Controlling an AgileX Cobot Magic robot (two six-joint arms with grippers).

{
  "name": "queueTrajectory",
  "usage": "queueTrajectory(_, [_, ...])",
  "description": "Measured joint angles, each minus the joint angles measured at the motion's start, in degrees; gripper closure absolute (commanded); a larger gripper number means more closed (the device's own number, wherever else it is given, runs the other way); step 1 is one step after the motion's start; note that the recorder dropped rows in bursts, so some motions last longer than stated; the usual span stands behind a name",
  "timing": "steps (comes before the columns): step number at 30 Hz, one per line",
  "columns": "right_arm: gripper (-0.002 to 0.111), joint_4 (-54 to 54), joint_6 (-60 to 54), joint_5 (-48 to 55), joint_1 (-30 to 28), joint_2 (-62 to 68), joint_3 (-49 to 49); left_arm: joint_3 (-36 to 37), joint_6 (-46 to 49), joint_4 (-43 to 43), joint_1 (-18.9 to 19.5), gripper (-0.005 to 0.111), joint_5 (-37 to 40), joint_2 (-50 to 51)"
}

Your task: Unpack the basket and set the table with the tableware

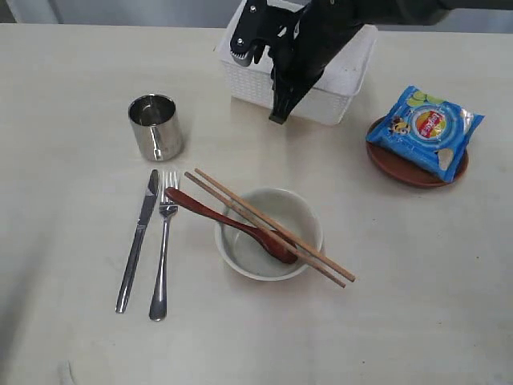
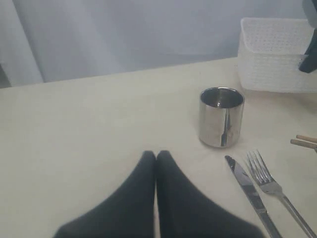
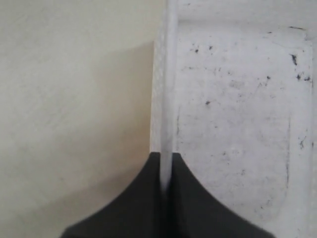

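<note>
right gripper (image 3: 167,157) is clamped shut on the near wall of the white rectangular plastic lattice-sided basket (image 1: 341,84), one finger outside the wall and one inside, thin white rim pinched between them. the basket sits at the far edge of the pale cream flat table (image 1: 401,321), a little right of centre, and the right wrist view shows its floor with dark specks. cannot tell whether the basket is lifted or resting. left gripper (image 2: 156,154) has its jaws pressed together with nothing between, high over bare table on the left, near side of the shiny steel cylindrical cup (image 1: 155,128). the cup stands upright on the left, well apart from the basket. nearer, the long steel knife (image 1: 136,245) and steel fork (image 1: 163,249) lie side by side, knife on the left, tips pointing far. the off-white round bowl (image 1: 248,258) is near centre. the reddish-brown wooden spoon (image 1: 212,212) has its scoop inside the bowl, with the handle over the rim towards the far left, ending just beside the fork tines. two pale wooden chopsticks (image 1: 240,202) lie across the bowl rim, running far left to near right. the brown round plate (image 1: 405,178) is on the right, with the blue chips bag (image 1: 425,132) lying on it.
</note>
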Motion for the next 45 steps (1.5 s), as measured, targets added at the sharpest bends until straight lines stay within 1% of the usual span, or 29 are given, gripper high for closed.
queueTrajectory(2, [0.109, 0.00, -1.66, 0.01, -0.41, 0.00, -1.08, 0.00, 0.00, 0.00, 0.00, 0.107, 0.00, 0.00])
queueTrajectory(8, [0.109, 1.68, -12.73, 2.35, -3.95, 0.36, -3.19, 0.00, 0.00, 0.00, 0.00, 0.107, 0.00, 0.00])
queueTrajectory(13, [0.109, 7.71, -22.20, 8.77, -8.27, 3.59, -7.65, 0.00, 0.00, 0.00, 0.00, 0.107, 0.00, 0.00])
queueTrajectory(18, [0.109, 15.88, -30.68, 14.13, -8.70, 7.69, -14.21, 0.00, 0.00, 0.00, 0.00, 0.107, 0.00, 0.00])
queueTrajectory(22, [0.109, 17.34, -32.63, 15.44, -6.99, 11.16, -19.39, 0.00, 0.00, 0.00, 0.00, 0.107, 0.00, 0.00])
queueTrajectory(27, [0.109, 17.83, -32.44, 17.37, -5.57, 15.38, -24.72, 0.00, 0.00, 0.00, 0.00, 0.107, 0.00, 0.00])
queueTrajectory(37, [0.108, 15.96, -29.40, 16.31, -5.67, 16.83, -26.44, 0.00, 0.00, 0.00, 0.00, 0.107, 0.00, 0.00])
queueTrajectory(38, [0.106, 15.83, -29.24, 16.16, -5.67, 16.85, -26.44, 0.00, 0.00, 0.00, 0.00, 0.107, 0.00, 0.00])
queueTrajectory(40, [0.096, 15.73, -28.98, 15.91, -5.67, 16.95, -26.44, 0.00, 0.00, 0.00, 0.00, 0.107, 0.00, 0.00])
queueTrajectory(44, [0.064, 15.21, -28.65, 14.87, -5.67, 17.18, -26.48, 0.00, 0.00, 0.00, 0.00, 0.107, 0.00, 0.00])
queueTrajectory(45, [0.058, 15.06, -28.65, 14.87, -5.67, 17.45, -26.48, 0.00, 0.00, 0.00, 0.00, 0.107, 0.00, 0.00])
